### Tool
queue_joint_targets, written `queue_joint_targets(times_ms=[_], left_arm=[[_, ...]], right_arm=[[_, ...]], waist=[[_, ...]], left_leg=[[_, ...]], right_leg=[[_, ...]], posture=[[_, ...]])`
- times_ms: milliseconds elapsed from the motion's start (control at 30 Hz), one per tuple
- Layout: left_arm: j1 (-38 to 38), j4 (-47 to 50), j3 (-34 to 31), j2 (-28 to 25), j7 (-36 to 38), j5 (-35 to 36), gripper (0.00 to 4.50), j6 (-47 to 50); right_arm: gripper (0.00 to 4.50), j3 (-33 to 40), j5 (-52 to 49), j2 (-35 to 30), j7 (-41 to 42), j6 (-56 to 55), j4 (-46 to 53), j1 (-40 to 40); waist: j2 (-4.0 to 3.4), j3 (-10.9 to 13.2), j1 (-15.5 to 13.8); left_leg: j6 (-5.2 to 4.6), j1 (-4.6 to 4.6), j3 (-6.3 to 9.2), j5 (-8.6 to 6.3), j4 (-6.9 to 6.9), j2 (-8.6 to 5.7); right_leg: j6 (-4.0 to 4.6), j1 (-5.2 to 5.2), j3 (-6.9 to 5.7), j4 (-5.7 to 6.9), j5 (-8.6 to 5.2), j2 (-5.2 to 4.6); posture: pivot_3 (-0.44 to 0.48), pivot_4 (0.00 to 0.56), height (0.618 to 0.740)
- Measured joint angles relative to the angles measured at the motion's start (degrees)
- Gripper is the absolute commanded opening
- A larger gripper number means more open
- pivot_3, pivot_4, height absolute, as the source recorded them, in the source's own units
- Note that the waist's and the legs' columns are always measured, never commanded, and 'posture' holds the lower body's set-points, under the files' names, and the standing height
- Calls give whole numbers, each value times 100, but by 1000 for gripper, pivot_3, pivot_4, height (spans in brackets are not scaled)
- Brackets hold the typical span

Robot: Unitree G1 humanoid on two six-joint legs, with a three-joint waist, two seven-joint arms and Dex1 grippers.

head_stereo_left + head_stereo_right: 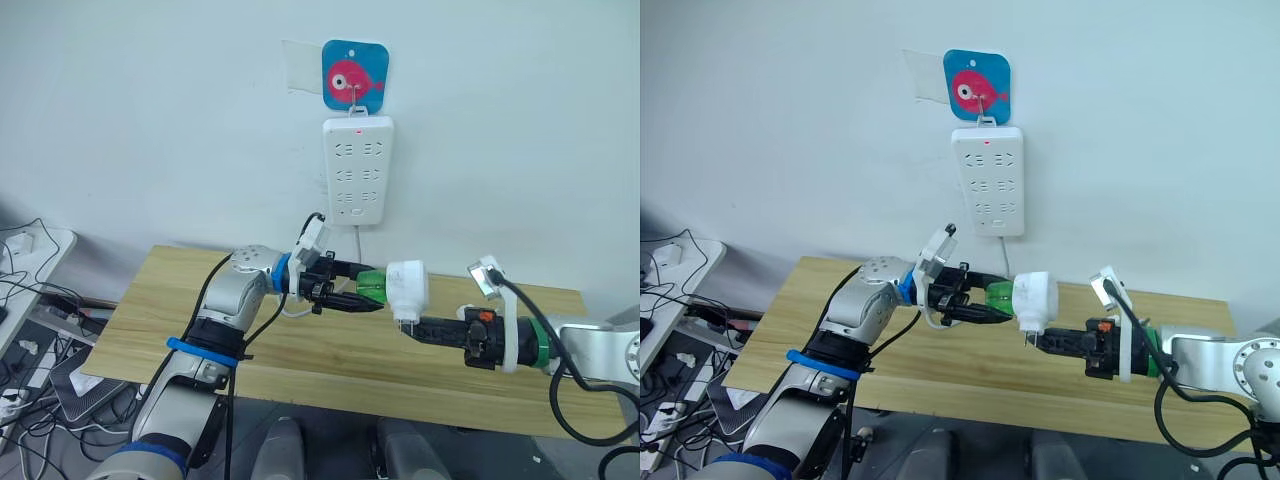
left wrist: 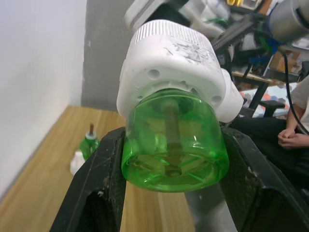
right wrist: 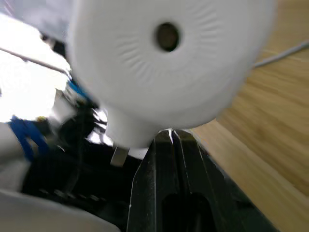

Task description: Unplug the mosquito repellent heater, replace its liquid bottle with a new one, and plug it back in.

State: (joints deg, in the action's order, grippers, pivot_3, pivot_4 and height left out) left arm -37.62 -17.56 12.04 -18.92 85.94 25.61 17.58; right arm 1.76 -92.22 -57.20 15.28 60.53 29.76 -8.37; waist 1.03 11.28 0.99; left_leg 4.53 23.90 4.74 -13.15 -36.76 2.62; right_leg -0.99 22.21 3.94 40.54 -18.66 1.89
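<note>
Green liquid bottle and white mosquito repellent heater, held in mid-air between two hands above the desk.
Nearest, the left hand has its fingers clamped on the green bottle, and the right hand has its fingers closed together on the heater's lower part near the prongs; bottle and heater are still joined. Judged from this, unplugging is done; whether this bottle is the old or the new one cannot be told, and plugging back in remains. Count: one heater, one bottle in the heater, a second green bottle standing on the desk, and farthest, one white power strip on the wall, sockets vacant.
</note>
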Motion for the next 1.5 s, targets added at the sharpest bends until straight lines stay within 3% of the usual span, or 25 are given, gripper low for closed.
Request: queue_joint_targets(times_ms=[33,100,200,267,400,467,600,767,1500], left_arm=[[8,1,0,-14,-10,4,2256,88],[36,34,-3,-78,-4,56,2256,319],[105,133,-16,-274,77,144,2256,709],[106,155,-13,-414,145,208,2256,994],[75,161,28,-685,346,374,2256,1856],[4,162,121,-806,451,490,2256,2361],[-177,206,297,-1000,522,814,2256,3175],[-229,313,575,-1141,581,972,2256,3334],[-476,109,855,-896,585,900,2256,2920]], right_arm=[[60,-18,583,-125,318,-160,158,80],[584,-94,1968,-498,1124,-828,293,418],[1645,-164,4189,-934,2419,-2628,59,1191],[2326,-185,5582,-886,3086,-4290,-456,1476],[3765,-196,7555,-411,3608,-7577,-1847,1029],[4493,-216,8037,-126,3747,-8796,-2323,653],[4493,-398,8721,415,3712,-10286,-2674,42],[4493,-655,9140,672,3670,-11182,-2720,-206],[4493,-1552,9557,1244,3518,-11302,-2708,-1061]], waist=[[0,0,-2],[0,0,0],[1,0,0],[1,0,5],[1,0,104],[1,1,121],[1,0,115],[0,-1,73],[0,-1,82]], left_leg=[[0,0,1,0,-1,0],[0,-1,0,0,-3,-1],[0,-1,-2,0,-4,-2],[1,-3,-4,0,-7,-2],[1,-11,-11,1,-12,-1],[2,-15,-10,1,-14,-1],[4,-17,-8,2,-16,-1],[16,-15,-8,9,-18,-3],[10,-20,-8,6,-20,-3]], right_leg=[[-7,0,-1,0,-4,0],[-24,-1,0,-1,-14,0],[-27,-2,-1,-5,-16,0],[-28,-3,1,-4,-16,-1],[-28,-7,8,4,-16,-1],[-27,-6,8,21,-16,0],[2,-5,8,34,-1,0],[5,-6,8,32,1,-5],[6,-6,10,42,1,-5]], posture=[[42,168,740],[44,166,740],[45,163,740],[42,161,740],[37,154,740],[34,150,740],[34,150,740],[33,145,740],[35,159,740]])
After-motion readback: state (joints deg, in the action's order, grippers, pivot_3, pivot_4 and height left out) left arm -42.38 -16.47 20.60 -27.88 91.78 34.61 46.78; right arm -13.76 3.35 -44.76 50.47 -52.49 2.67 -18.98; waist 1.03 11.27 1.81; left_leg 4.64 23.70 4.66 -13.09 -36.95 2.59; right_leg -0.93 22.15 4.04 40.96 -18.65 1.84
